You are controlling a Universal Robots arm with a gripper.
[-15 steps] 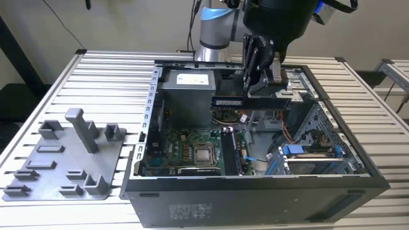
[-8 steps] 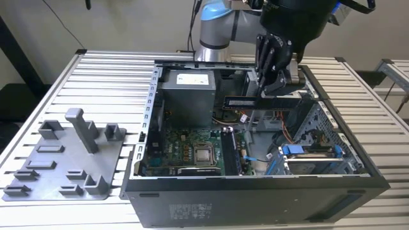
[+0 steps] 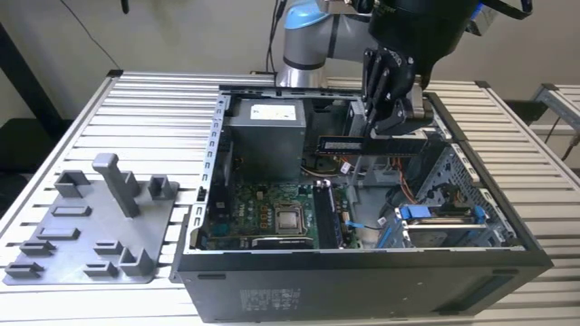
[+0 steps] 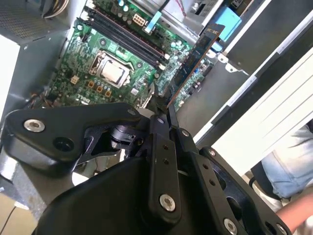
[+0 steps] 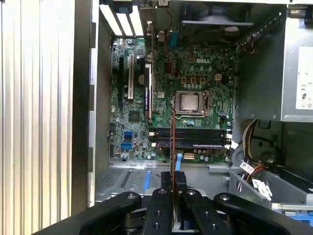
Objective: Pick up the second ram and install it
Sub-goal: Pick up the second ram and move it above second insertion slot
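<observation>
Table: I see the ribbed, pale metal table (image 3: 136,122) carrying everything.
Case: the black open computer tower (image 3: 363,265) lies on its side at the near middle of the table, its open side facing up.
Tray: a grey plastic tray with upright blocks (image 3: 81,238) sits just beside the case, on the exterior view's left.
Board: the wide green motherboard (image 3: 263,204) covers the case floor, toward the exterior view's left.
Slots: the long black memory slots (image 5: 190,137) lie beside the silver processor. I cannot tell whether any of them is filled.
Gripper: the black two-finger gripper (image 3: 399,129) hangs over the far half of the case, pinched on the strip's upper edge.
Second ram: the slim dark circuit-board strip (image 3: 349,145) is in the air, held level and well above the board. Its length sticks out toward both the exterior view's left and right. In both wrist views (image 4: 193,61) it lies roughly crosswise to the slots.
Doing it well: I judge the strip must sit parallel to its slot, directly above it, contact edge down and level. The grip may tilt it under pressure, so I favour slow, even pushing.
Risk: loose coloured cables (image 3: 340,166) lie near the strip's path.
</observation>
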